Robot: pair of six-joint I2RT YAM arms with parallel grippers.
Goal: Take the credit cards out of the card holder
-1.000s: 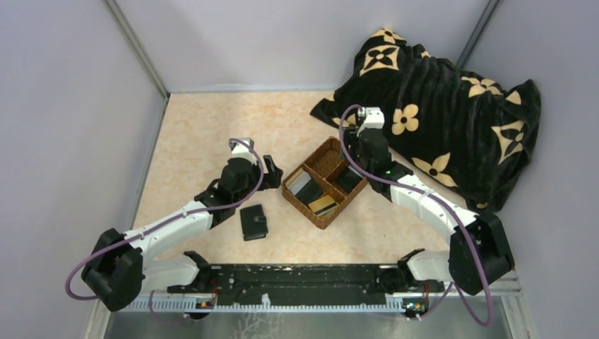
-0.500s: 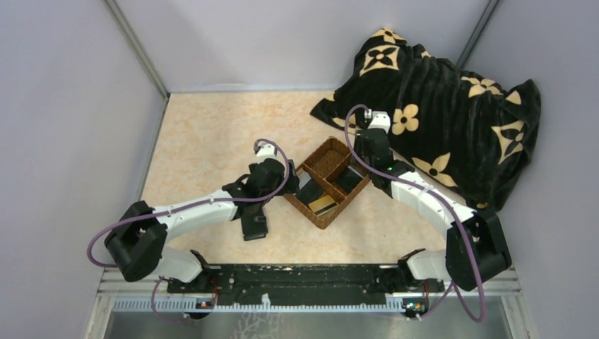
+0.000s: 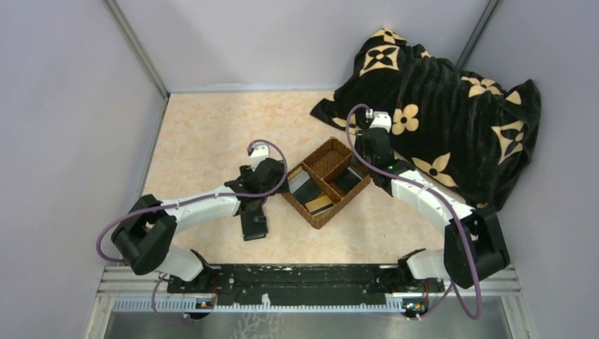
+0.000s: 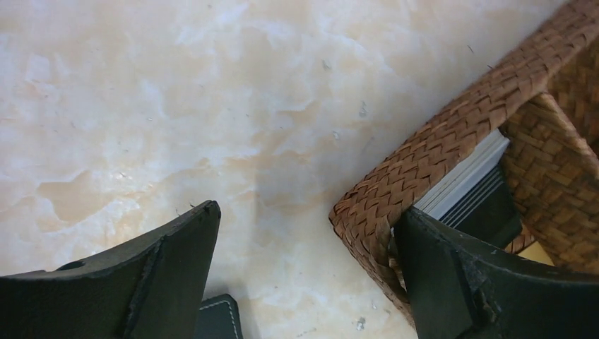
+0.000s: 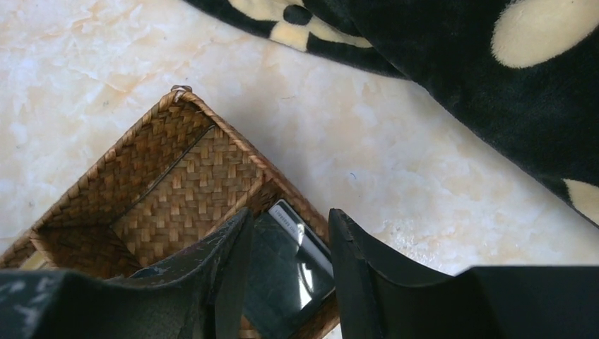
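The left pincer point(image 4: 307, 214) is spread wide, with the wicker tray point(image 4: 424, 159) corner beside its right finger and the card holder point(image 4: 220, 319) by its left. The right pincer point(image 5: 289, 215) is apart, with a dark card point(image 5: 282, 282) below it.

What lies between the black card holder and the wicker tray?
Top external view: only bare marbled tabletop separates the black folding card holder from the brown wicker divided tray.

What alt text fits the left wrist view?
Open left end effector hangs over a beige table, its black fingers spread either side of the corner of a wicker tray. Grey and dark cards lie in the tray's compartment; a corner of the black card holder shows at the bottom edge.
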